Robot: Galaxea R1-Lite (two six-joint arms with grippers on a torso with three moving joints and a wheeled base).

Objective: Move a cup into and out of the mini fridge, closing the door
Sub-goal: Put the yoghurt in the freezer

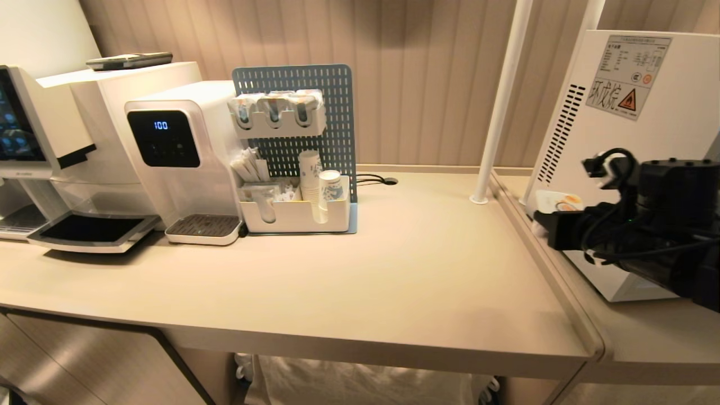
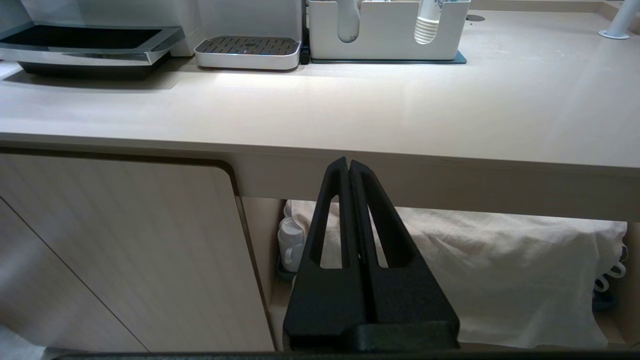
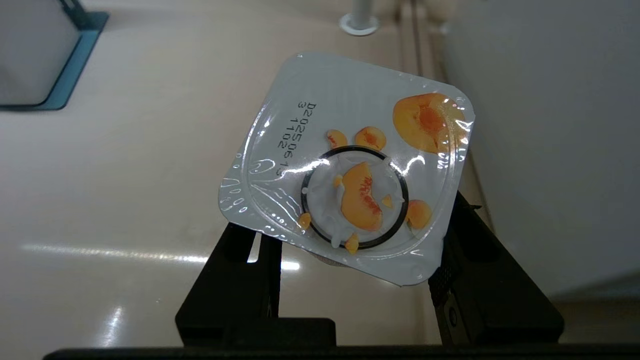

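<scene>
Here right gripper (image 3: 350, 260) pinches cup (image 3: 350, 165), fingers either side under foil lid with peach print; cup held above counter (image 1: 394, 270), just beside fridge (image 1: 635, 157) vented side wall; door not visible; left gripper (image 2: 348, 165) fingers pressed together, parked below counter edge, before cabinet (image 2: 125, 250).

- I take this for an office pantry or self-serve drinks corner.
- At my 10 o'clock a coffee machine (image 1: 34, 146) and a water dispenser (image 1: 180, 157) share the beige tabletop (image 1: 394, 270).
- At 11 o'clock a pegboard organiser (image 1: 298, 169) holds paper cups (image 1: 320, 188) and sachets.
- At 2 o'clock stands the mini fridge (image 1: 630, 112).
</scene>
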